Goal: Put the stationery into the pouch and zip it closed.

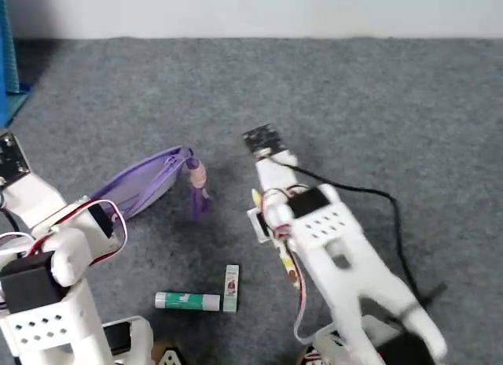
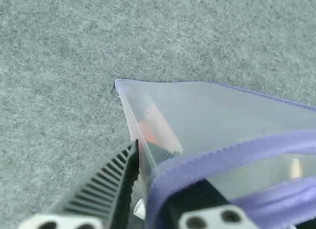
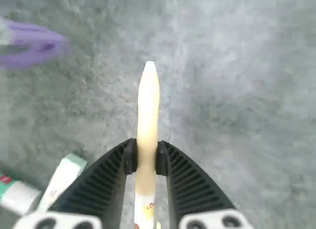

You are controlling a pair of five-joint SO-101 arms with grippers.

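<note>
1. On my left wrist feed, the left gripper (image 2: 146, 153) is clamped on the pouch (image 2: 212, 115). One ribbed finger is outside the clear wall and the other is behind it, just below the purple zip band.
2. The pouch is translucent with purple trim. One corner of it juts out from the fingers over the grey carpet (image 1: 377, 97). A reddish shape shows through the wall near the fingers, and I can't tell what it is.
3. From the high camera, the pouch stands on edge and slants away from the left arm. Its purple tassel (image 1: 196, 190) hangs at the far end.
4. The right gripper (image 3: 146, 156) is closed on a cream pen (image 3: 148, 103). Both fingers press the barrel, and the rounded tip sticks out well past them.
5. The pen sits beyond the pouch's tassel end, near the tassel but not touching it or the pouch.
6. A glue stick (image 1: 187, 301), green with white ends, lies flat on the carpet. It is apart from the pouch, on the side nearer the arm bases.
7. A smaller white stick with a green end (image 1: 231, 288) lies by the glue stick's end, roughly square to it. It too is on the arm-base side of the pouch, and I can't tell whether the two touch.
</note>
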